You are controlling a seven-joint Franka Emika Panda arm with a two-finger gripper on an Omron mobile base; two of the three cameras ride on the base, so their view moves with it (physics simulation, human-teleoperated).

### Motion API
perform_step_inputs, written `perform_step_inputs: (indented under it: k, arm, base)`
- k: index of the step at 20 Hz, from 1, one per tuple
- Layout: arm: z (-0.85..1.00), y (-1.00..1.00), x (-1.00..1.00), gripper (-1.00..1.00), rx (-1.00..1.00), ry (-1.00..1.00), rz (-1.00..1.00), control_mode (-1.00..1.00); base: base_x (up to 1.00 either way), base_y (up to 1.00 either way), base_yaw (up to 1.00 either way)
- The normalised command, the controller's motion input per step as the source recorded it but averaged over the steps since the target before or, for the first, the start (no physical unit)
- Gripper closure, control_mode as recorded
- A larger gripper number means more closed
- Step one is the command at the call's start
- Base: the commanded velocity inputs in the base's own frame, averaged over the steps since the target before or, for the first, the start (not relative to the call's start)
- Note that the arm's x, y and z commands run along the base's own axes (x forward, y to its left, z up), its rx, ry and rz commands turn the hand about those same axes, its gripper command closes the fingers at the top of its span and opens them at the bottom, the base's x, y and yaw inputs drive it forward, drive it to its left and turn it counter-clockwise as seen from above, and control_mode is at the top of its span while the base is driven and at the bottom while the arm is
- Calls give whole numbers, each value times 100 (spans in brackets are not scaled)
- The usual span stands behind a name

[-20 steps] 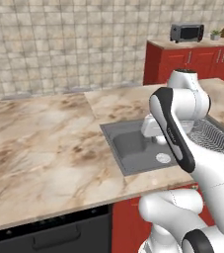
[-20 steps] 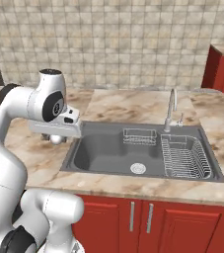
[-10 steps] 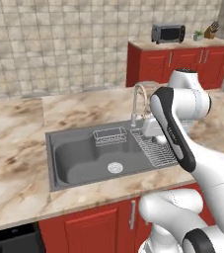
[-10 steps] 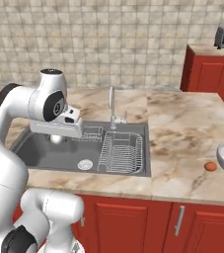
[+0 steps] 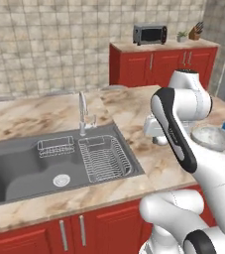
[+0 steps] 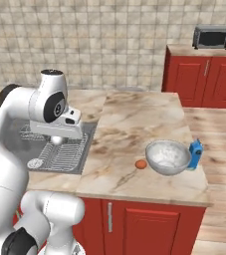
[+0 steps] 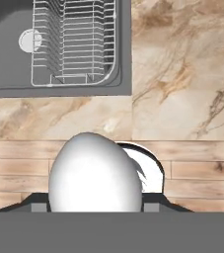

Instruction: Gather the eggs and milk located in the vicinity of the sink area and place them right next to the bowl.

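Your gripper [image 6: 58, 141] hung over the wire dish rack [image 6: 59, 154] in the grey steel sink [image 5: 15, 168]; its jaws were hidden, so you couldn't tell whether they gripped anything. Well to its right, the brown-orange egg [image 6: 141, 164] and blue gabled milk carton [image 6: 195, 154] flanked the speckled grey-white bowl [image 6: 168, 157].

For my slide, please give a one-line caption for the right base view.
Egg and blue milk carton flank the speckled bowl on the marble counter; arm near sink.

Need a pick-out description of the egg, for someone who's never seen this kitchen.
Find the marble counter right of the sink and go to its front right corner, where a wide speckled bowl sits. The egg lies on the counter just left of the bowl: small, brown-orange, oval. The blue milk carton stands upright on the bowl's other side.
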Motion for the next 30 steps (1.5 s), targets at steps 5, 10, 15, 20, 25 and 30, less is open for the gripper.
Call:
perform_step_inputs:
  k: [5,10,15,20,25,30]
  arm:
    - [0,0,0,100,0,0,0,100]
    - [0,0,0,100,0,0,0,100]
    - [0,0,0,100,0,0,0,100]
    - [0,0,0,100,0,0,0,100]
    - [0,0,0,100,0,0,0,100]
    - [0,0,0,100,0,0,0,-100]
  base:
    - [38,-75,0]
    - [45,-2,-2]
    - [0,0,0]
    - [0,0,0]
    - [0,0,0]
    - [0,0,0]
